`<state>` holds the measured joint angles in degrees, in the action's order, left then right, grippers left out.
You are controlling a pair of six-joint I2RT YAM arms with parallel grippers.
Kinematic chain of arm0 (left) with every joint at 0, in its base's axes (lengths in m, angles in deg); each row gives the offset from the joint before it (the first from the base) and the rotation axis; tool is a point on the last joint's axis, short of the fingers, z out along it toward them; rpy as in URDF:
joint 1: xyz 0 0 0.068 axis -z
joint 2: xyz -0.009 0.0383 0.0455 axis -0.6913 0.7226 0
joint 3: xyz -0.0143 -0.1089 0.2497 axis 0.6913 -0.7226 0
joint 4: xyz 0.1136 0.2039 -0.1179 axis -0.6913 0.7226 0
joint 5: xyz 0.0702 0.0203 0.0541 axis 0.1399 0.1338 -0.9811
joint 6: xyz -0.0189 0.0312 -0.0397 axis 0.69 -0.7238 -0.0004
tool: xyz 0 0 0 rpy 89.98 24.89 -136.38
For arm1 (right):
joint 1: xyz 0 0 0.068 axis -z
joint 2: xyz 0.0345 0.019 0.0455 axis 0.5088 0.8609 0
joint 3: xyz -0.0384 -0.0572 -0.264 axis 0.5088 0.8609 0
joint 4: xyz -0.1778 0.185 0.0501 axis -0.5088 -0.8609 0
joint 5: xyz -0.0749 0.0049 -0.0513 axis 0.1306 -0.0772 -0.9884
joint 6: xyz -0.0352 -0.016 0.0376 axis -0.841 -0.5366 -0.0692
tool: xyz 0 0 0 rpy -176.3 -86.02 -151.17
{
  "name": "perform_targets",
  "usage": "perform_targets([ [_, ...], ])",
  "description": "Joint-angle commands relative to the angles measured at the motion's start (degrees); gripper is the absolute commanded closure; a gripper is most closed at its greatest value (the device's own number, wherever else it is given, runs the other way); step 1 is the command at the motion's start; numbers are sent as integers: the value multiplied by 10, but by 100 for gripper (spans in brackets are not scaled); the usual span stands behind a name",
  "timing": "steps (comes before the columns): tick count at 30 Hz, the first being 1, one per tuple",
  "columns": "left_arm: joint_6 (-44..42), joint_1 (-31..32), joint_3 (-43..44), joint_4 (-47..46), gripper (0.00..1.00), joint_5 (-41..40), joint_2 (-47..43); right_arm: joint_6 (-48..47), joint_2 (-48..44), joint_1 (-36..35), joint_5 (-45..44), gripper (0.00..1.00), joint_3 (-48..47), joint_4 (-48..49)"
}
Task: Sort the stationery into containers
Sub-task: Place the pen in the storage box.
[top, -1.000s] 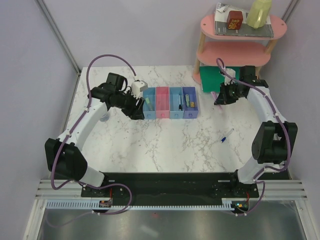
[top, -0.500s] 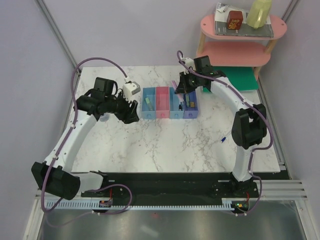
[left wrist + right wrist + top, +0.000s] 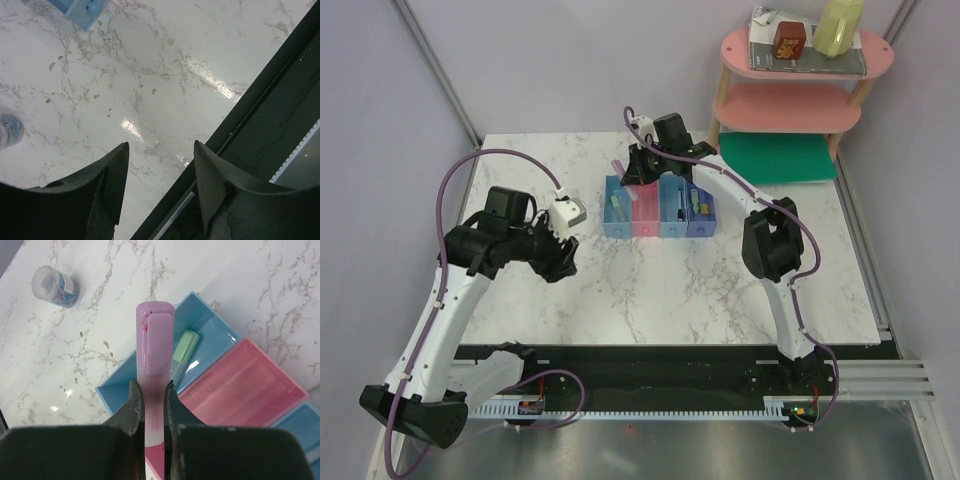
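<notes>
Right gripper (image 3: 151, 402) pinches the pink stick (image 3: 154, 347) at frame centre, over the light blue bin (image 3: 210, 325) beside the pink bin (image 3: 240, 390). One pale green stick (image 3: 184, 346) lies in that blue bin. Round tub (image 3: 54, 286) stands upper left. Left gripper (image 3: 160, 165) hangs with fingers spread over the marble table (image 3: 150, 75).

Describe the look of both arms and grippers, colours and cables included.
The left arm and right arm have white shells with black joints, and a purple cable loops loosely along each. A small white box sits at the left wrist. The left gripper and right gripper have matte black, tapering fingers.
</notes>
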<state>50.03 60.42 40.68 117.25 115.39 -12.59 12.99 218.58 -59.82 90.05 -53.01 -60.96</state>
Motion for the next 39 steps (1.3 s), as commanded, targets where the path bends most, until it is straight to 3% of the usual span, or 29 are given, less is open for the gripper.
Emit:
perform_targets([
  [1,-36,-2,-8,33,39,-30,-3,21,32,-15,13,100,-38,55],
  [17,-36,-2,12,29,39,-10,19,17,67,-31,-11,100,13,96],
  [18,-37,-2,11,29,39,-9,19,16,67,-31,-11,98,13,95],
  [21,-38,-3,8,29,39,-6,16,16,66,-32,-12,78,13,93],
  [25,-41,-3,7,27,39,-3,16,11,56,-33,-14,66,13,83],
  [31,-36,-2,-3,9,39,7,16,-9,16,-32,-17,57,28,73],
  [39,-37,-2,-11,-17,39,-40,23,-38,-51,-32,-25,55,50,51],
])
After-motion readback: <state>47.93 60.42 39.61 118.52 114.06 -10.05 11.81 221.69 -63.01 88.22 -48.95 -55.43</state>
